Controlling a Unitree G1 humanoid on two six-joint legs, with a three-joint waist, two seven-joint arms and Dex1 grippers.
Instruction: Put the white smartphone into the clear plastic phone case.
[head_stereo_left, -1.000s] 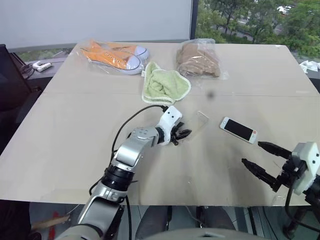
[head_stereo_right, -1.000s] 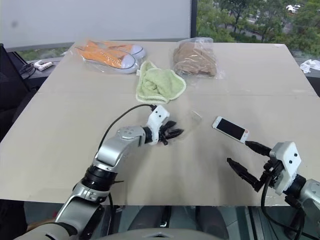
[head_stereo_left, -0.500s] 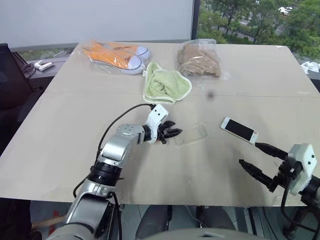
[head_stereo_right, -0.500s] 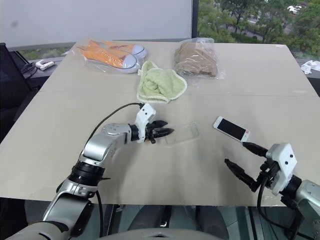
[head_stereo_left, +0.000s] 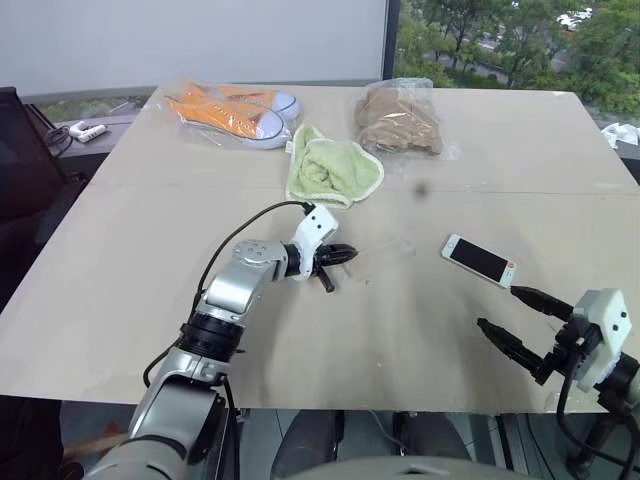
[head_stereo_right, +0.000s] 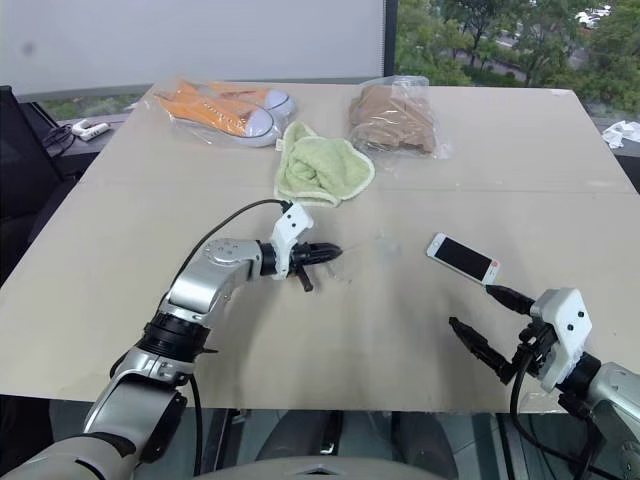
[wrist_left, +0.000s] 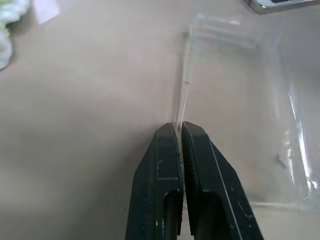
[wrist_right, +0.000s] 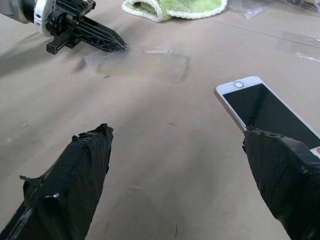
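On the tabletop (head_stereo_left: 130, 300), the relation that matters is between the clear plastic phone case (wrist_right: 145, 62) near the middle and the white smartphone (head_stereo_left: 478, 259) lying at about 3 o'clock from it, apart, with bare surface between them. The case rests with its long axis running roughly 9 to 3 o'clock across the head views, while the phone lies flat, screen up, its long axis slanting from about 10 to 4 o'clock, the end with the orange-red mark toward the robot's right. The left hand (wrist_left: 179, 131) sits at the case's 9 o'clock end, its two black fingers (wrist_left: 165, 165) pinched together on the thin edge of the shell there, so the case is grasped by its rim. The right hand (head_stereo_left: 520, 318) hovers with its fingers spread wide and holding nothing; the phone lies at about 11 o'clock from it, close by, so this hand is clearly the nearer one to fetch the phone toward the case.
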